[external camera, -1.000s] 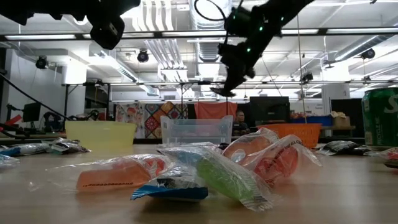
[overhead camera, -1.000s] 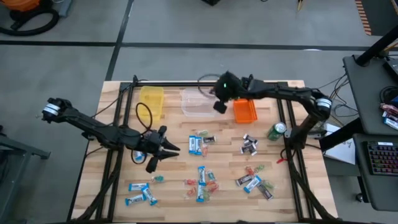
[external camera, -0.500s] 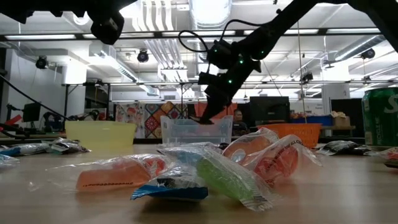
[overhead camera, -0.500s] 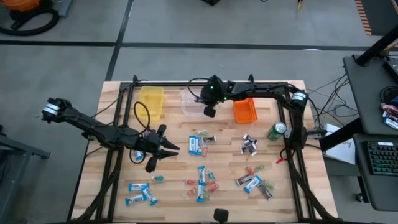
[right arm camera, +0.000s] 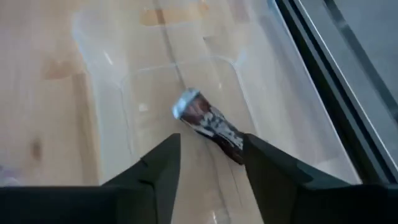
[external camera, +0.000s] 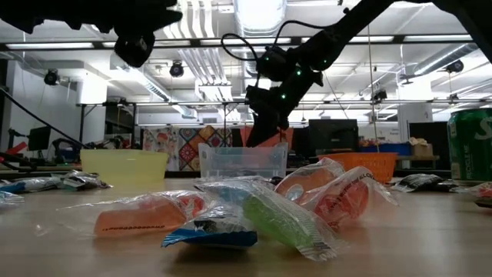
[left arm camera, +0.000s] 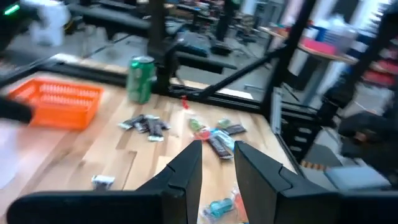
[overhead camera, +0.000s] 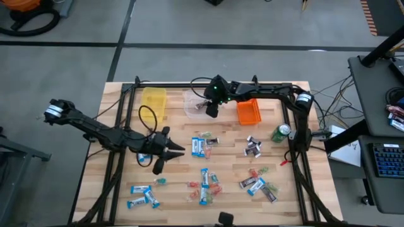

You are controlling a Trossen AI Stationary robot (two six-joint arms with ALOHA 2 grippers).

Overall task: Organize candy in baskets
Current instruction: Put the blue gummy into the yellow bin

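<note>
Three baskets stand in a row at the far side: yellow (overhead camera: 154, 101), clear (overhead camera: 197, 104) and orange (overhead camera: 249, 111). My right gripper (overhead camera: 210, 110) hangs open over the clear basket. In its wrist view a dark wrapped candy (right arm camera: 208, 126) shows below the gap between its fingers (right arm camera: 163, 165), inside the clear basket's walls (right arm camera: 99, 134). Loose candy lies over the near half of the table: blue-and-white bars (overhead camera: 199, 146), dark pieces (overhead camera: 254, 146), and red and green ones (overhead camera: 213, 186). My left gripper (overhead camera: 178, 152) hovers left of the middle, its fingers (left arm camera: 186, 171) slightly open, nothing between them. My right gripper stands over the dark candy from above, fingers pointing down into the clear basket. The candy's near end (right arm camera: 235, 149) runs close beside one finger; I cannot tell whether they touch.
A green can (overhead camera: 281, 132) stands right of the orange basket. A black frame (overhead camera: 129, 101) runs along the table's far, left and right sides. In the low view a heap of wrapped candy (external camera: 254, 211) lies in front of the baskets (external camera: 242, 161).
My right gripper has gone toward the table's left edge, from beside the orange basket to above the clear basket, and has come down closer to it.
</note>
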